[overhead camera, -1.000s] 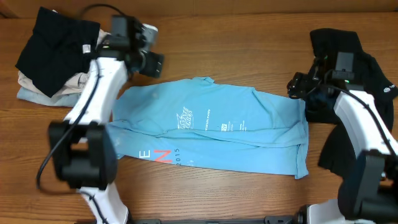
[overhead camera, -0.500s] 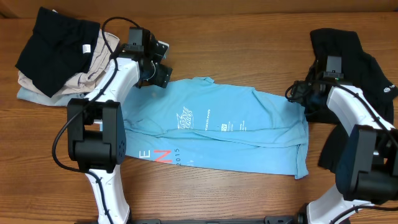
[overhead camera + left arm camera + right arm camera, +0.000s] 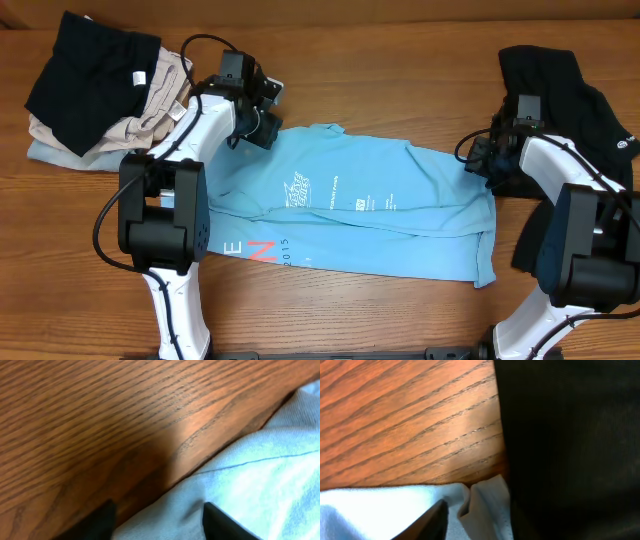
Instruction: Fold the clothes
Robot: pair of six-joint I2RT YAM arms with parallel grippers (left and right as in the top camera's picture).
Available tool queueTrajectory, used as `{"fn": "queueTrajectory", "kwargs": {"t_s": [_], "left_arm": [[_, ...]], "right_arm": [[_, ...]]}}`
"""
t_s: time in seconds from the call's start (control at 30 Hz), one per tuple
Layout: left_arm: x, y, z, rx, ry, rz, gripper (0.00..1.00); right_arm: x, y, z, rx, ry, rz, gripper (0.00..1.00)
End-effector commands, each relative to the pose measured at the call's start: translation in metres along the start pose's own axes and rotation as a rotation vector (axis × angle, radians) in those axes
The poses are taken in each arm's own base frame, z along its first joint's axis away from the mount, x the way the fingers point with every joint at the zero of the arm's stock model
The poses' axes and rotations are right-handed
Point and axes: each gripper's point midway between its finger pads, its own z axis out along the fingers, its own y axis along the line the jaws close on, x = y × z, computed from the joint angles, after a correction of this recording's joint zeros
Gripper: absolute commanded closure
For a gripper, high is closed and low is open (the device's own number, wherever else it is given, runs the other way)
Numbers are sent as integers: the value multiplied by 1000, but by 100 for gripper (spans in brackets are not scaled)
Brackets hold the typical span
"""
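The light blue T-shirt (image 3: 370,205) lies across the middle of the table, its lower part folded up, with white print and red-and-white letters. My left gripper (image 3: 262,128) is at the shirt's top left corner. In the left wrist view its jaws (image 3: 160,527) are open, with the blue fabric edge (image 3: 250,470) between the fingertips (image 3: 102,520). My right gripper (image 3: 482,158) is at the shirt's top right corner, open. One finger (image 3: 432,520) shows beside the blue corner (image 3: 485,505); the other is lost against the black shirt (image 3: 570,435). That black shirt (image 3: 570,90) lies at the right.
A pile of clothes sits at the back left: a black garment (image 3: 90,60) on top of beige ones (image 3: 120,135). Bare wooden table (image 3: 400,70) runs behind the blue shirt and in front of it.
My left gripper has moved right and down onto the blue shirt's top left corner. My right gripper has shifted down to the top right corner.
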Motion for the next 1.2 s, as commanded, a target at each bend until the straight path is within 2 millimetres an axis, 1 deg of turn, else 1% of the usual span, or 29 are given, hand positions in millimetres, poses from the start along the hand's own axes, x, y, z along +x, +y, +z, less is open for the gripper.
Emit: {"fn": "queueTrajectory", "kwargs": {"t_s": [0.0, 0.1, 0.13, 0.2, 0.27, 0.37, 0.5, 0.53, 0.67, 0.73, 0.8, 0.83, 0.87, 0.93, 1.03, 1.17], "left_arm": [[6, -5, 15, 27, 25, 3, 50], [13, -6, 27, 35, 51, 2, 51], [18, -7, 34, 40, 70, -1, 57], [20, -7, 38, 41, 75, -4, 79], [16, -5, 38, 32, 59, -34, 96], [6, 2, 33, 14, 32, -85, 96], [-5, 11, 24, 5, 14, -137, 96], [-9, 14, 18, 3, 11, -149, 96], [-19, 24, 4, -44, 9, -188, 96], [-25, 27, -5, -63, 8, -192, 96], [-31, 30, -15, -78, 5, -191, 96], [-34, 31, -19, -80, 2, -190, 96], [-37, 31, -24, -82, 1, -190, 96], [-39, 32, -30, -92, 5, -191, 96], [-36, 39, -38, -133, 30, -193, 96], [-33, 47, -50, -190, 63, -193, 96]], "right_arm": [[1, 9, 6, -25, 16, 3, 61], [1, 9, 6, -26, 14, 3, 62], [-1, 9, 6, -27, 9, 3, 65], [-4, 10, 6, -29, -3, 2, 67], [-8, 11, 6, -34, -23, 1, 69], [-16, 13, 4, -40, -46, 2, 69], [-28, 16, -4, -45, -66, 3, 70], [-33, 17, -8, -48, -77, 2, 70], [-40, 19, -11, -53, -95, 5, 72], [-40, 20, -11, -53, -96, 5, 77], [-40, 20, -11, -53, -96, 5, 92], [-40, 19, -11, -53, -95, 9, 96], [-40, 19, -11, -53, -93, 9, 96], [-39, 19, -11, -52, -88, 9, 96], [-38, 19, -11, -54, -86, 9, 96], [-42, 21, -12, -63, -102, 7, 96]]}}
